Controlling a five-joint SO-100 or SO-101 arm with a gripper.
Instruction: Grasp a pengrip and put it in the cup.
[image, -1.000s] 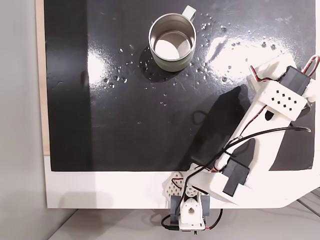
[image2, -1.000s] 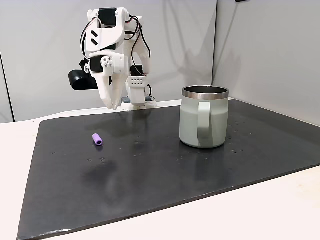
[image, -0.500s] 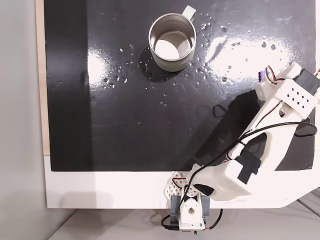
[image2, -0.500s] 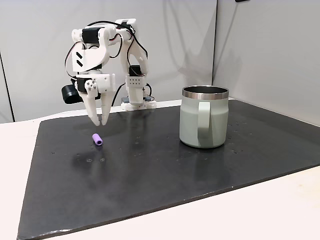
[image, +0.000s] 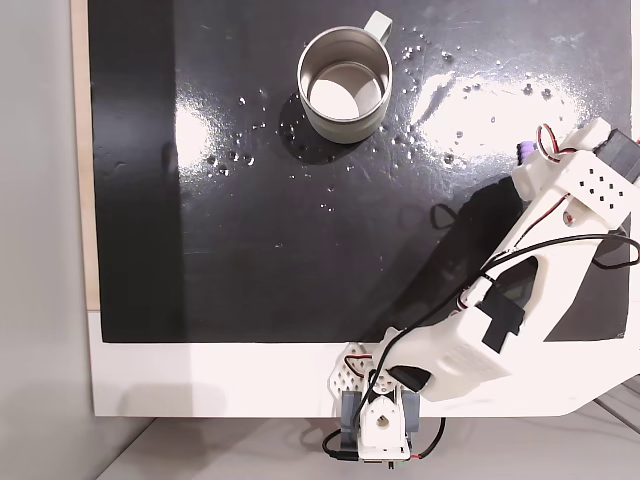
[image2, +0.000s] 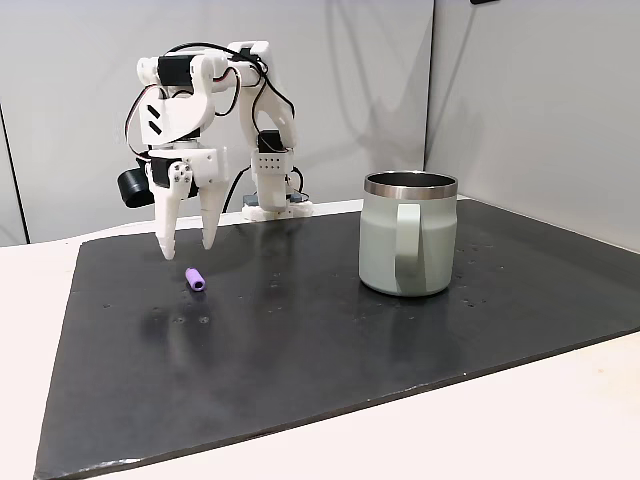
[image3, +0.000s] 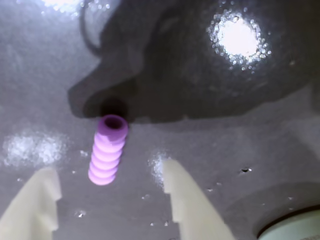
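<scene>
In the side fixed view, the gripper (image2: 186, 249) hangs spread just above the mat (image2: 300, 340), likely set to straddle the pengrip (image2: 194, 279) lying just below its tips; right of it, well apart, the cup (image2: 408, 247) stands upright, waiting for the drop.

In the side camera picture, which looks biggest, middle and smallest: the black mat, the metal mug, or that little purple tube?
1. Black mat
2. Metal mug
3. Purple tube

The differences are too large for camera distance to change the order.
</scene>
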